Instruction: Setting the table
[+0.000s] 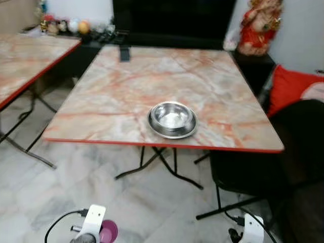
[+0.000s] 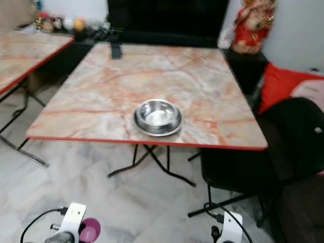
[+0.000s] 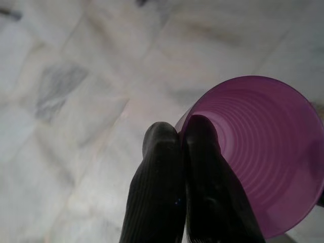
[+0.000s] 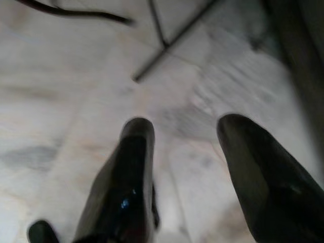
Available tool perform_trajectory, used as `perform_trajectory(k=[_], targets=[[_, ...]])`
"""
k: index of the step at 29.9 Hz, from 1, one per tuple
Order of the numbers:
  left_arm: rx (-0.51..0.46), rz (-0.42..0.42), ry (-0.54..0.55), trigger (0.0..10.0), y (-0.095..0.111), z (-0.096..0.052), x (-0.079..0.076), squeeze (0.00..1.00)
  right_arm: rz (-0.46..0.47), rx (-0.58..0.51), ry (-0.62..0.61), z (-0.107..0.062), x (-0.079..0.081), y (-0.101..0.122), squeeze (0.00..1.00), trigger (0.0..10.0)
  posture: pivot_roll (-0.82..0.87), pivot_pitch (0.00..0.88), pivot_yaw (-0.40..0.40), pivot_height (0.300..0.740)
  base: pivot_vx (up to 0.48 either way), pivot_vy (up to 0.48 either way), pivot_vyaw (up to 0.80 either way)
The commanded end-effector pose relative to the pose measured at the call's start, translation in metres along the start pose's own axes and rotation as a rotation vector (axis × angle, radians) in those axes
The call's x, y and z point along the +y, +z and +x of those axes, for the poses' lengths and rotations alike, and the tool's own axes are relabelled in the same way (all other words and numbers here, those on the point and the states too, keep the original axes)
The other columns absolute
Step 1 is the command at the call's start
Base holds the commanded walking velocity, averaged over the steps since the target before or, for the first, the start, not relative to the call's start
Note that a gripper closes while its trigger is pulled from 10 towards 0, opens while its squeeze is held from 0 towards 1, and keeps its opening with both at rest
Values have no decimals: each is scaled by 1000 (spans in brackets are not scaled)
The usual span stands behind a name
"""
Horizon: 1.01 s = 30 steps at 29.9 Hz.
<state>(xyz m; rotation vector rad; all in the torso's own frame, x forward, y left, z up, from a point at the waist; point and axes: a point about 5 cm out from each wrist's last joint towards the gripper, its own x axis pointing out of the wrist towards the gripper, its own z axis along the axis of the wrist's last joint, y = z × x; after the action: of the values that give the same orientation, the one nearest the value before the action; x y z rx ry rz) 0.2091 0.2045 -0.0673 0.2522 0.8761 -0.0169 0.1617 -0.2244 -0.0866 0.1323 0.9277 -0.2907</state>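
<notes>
Above pale marble floor [image 3: 76, 101], left gripper [image 3: 185, 132] pinching purple cup [image 3: 263, 152] rim, right gripper [image 4: 185, 129] spread empty, steel bowl [image 1: 172, 119] on table [image 1: 111, 96].

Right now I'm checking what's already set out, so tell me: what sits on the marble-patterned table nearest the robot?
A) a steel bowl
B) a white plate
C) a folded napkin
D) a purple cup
A: a shiny steel bowl rests near the front edge of the table, while the purple cup is pinched at its rim by the left gripper, high over the floor.
</notes>
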Motion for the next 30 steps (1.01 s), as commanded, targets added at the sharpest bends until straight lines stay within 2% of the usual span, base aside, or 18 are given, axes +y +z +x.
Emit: perform_trajectory(k=[1, 7, 17, 24, 27, 28, 30], targets=[[2, 0, 1, 10000, -2, -1, 1, 0, -2, -13, 7, 1, 1, 5, 0, 10000, 42, 0, -60, 740, 364, 0, 0], [1, 7, 2, 10000, -2, 0, 1, 0, 2, -12, 2, 1, 1, 5, 0, 10000, 43, 0, -60, 740, 362, 0, 0], [-61, 8, 2, 10000, 7, 0, -6, 0, -7, -10, 8, 1, 2, 6, 0, 10000, 50, 0, -63, 740, 0, 0, 0], [-209, -36, 48, 10000, 14, -6, 4, 0, -11, -7, 9, 1, 1, 6, 0, 10000, 60, 0, -62, 740, 0, 0, 0], [-311, -41, 74, 10000, 20, -13, 14, 0, -14, -5, 10, 1, 1, 6, 0, 10000, 60, 0, -62, 740, 0, 0, 0], [-384, -23, 98, 10000, 24, -22, 21, 0, -14, -4, 11, 1, 1, 6, 0, 10000, 68, 0, -59, 740, 0, 0, 0], [-431, -26, 115, 10000, 28, -29, 26, 0, -14, -4, 11, 1, 1, 5, 0, 10000, 74, 0, -59, 740, 0, 0, 0]])
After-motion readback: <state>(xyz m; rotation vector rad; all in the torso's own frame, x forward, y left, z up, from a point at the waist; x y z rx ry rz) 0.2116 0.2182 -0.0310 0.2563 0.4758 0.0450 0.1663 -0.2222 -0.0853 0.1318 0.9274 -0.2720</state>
